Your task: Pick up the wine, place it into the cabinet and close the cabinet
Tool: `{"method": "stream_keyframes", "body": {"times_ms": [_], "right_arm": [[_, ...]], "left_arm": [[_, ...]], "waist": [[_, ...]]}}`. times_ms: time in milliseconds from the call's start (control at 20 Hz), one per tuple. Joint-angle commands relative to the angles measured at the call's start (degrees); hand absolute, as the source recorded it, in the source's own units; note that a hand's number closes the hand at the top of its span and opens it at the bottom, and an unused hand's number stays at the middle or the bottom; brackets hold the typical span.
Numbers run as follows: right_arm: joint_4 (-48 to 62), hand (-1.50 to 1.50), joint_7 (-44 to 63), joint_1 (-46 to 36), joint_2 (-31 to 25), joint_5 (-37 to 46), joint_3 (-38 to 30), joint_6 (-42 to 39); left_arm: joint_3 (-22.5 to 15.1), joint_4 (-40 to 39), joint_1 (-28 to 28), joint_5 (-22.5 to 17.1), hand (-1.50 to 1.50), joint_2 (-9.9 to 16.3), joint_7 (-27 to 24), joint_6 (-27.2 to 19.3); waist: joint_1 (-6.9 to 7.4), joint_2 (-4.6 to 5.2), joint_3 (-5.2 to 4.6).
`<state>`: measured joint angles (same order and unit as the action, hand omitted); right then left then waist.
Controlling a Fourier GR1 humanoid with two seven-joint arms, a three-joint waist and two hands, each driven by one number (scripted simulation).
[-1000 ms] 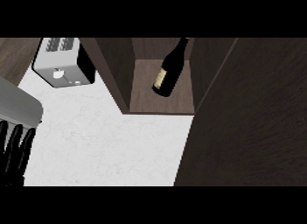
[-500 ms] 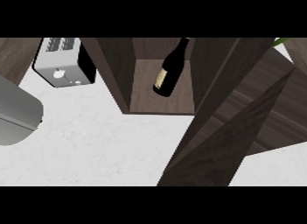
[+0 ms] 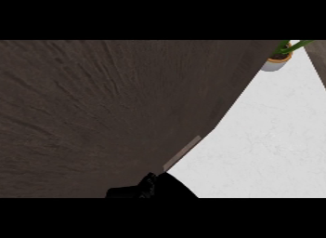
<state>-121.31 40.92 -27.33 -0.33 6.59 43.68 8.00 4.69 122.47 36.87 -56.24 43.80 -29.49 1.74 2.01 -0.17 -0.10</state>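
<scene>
One black hand (image 3: pixel 146 188) touches the dark cabinet door (image 3: pixel 103 116).

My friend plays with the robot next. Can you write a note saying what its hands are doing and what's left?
One robot hand shows at the bottom edge, against the cabinet door; which hand it is, and its fingers, can't be made out.
The dark door fills most of the view.
The wine is hidden, so check that it is inside.
A potted plant stands on the counter.
Left: push the door fully closed.
</scene>
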Motion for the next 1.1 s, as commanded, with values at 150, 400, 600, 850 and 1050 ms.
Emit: {"method": "stream_keyframes", "body": {"times_ms": [150,400,600,850,1050], "right_arm": [[15.79,1.5,-1.39,-17.89,0.32,-3.53,-7.21,6.98],[26.2,1.5,-7.21,-22.65,0.33,-6.64,-13.86,5.34],[33.85,1.5,-10.59,-27.08,0.33,-7.56,-17.3,3.34],[42.17,1.5,-16.39,-28.18,-0.59,-5.33,-21.59,0.41],[49.92,1.5,-22.38,-29.87,-1.2,-6.65,-26.15,-2.67]], "left_arm": [[5.78,1.17,2.39,-2.39,-1.5,0.09,3.45,4.45],[9.17,0.92,3.97,-4.29,-1.5,-1.82,5.22,8.14],[6.27,1.74,0.41,-1.17,-1.5,-2.47,8.99,5.39],[3.73,3.4,-0.85,1.06,-1.5,-4.88,12.26,3.23],[1.14,0.45,-4.55,3.54,-1.5,-6.46,13.05,4.69]], "waist": [[0.06,0.14,0.06],[0.0,0.19,0.09],[-0.89,0.27,0.1],[-1.18,0.28,0.11],[-1.22,0.37,0.09]]}}
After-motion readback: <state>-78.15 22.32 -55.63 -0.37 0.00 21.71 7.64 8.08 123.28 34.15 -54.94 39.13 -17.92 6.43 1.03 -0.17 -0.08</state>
